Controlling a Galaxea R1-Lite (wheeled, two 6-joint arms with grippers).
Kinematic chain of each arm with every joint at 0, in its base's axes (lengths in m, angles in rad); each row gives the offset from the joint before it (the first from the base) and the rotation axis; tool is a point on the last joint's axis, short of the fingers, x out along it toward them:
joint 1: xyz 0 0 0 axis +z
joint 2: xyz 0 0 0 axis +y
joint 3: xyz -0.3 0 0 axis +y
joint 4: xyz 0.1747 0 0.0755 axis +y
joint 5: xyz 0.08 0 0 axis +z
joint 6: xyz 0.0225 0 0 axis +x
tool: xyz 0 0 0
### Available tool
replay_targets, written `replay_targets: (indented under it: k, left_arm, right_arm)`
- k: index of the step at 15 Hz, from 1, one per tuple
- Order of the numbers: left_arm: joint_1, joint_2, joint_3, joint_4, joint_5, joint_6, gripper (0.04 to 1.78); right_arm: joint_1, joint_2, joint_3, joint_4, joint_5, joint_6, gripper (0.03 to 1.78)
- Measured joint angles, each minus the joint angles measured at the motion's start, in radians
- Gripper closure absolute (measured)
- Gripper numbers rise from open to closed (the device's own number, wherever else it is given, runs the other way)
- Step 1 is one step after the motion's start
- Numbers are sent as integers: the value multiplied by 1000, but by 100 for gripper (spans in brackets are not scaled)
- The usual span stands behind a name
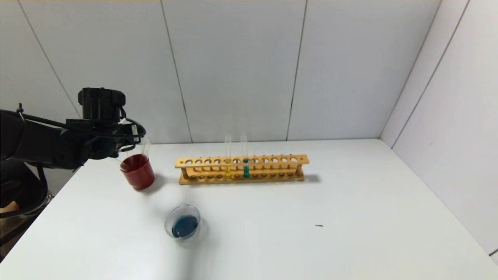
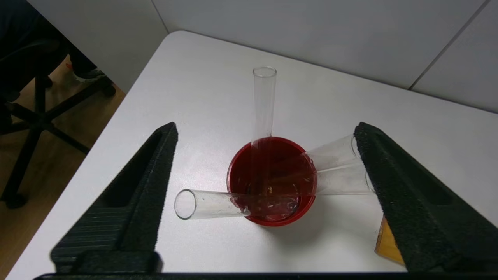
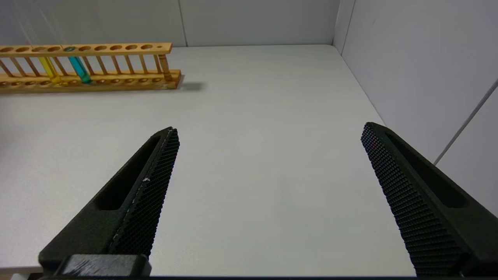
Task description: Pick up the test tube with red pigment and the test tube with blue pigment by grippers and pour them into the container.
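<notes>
My left gripper (image 2: pixel 264 128) hangs open over a dark red cup (image 2: pixel 272 181) at the table's back left (image 1: pixel 137 171). Several empty clear tubes lean in that cup: one upright (image 2: pixel 263 101), one tipped toward one finger (image 2: pixel 206 204), others reaching the opposite finger (image 2: pixel 373 163). Nothing is held. No tube with red liquid is in view. A tube with teal-blue liquid (image 1: pixel 246 170) stands in the wooden rack (image 1: pixel 241 169), also seen from the right wrist (image 3: pixel 79 70). The container (image 1: pixel 183 223), a low glass dish, holds dark blue liquid. My right gripper (image 3: pixel 268 130) is open over bare table.
A tube with yellow liquid (image 1: pixel 228 169) stands in the rack beside the teal one. The table edge and a chair base (image 2: pixel 35 116) lie close to the cup's left. White walls close the back and right sides.
</notes>
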Motion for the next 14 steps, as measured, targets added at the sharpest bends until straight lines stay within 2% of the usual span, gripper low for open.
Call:
replay_targets:
  k: [3, 8, 14]
  left_arm:
    - [0, -45, -1, 0, 0, 14, 8]
    - [-7, -157, 39, 6, -2, 41, 8]
    - [-54, -348, 174, 9, -3, 99, 8]
  right_arm:
    - [0, 0, 0, 0, 0, 0, 10]
    - [0, 0, 0, 0, 0, 0, 10]
    - [0, 0, 0, 0, 0, 0, 10]
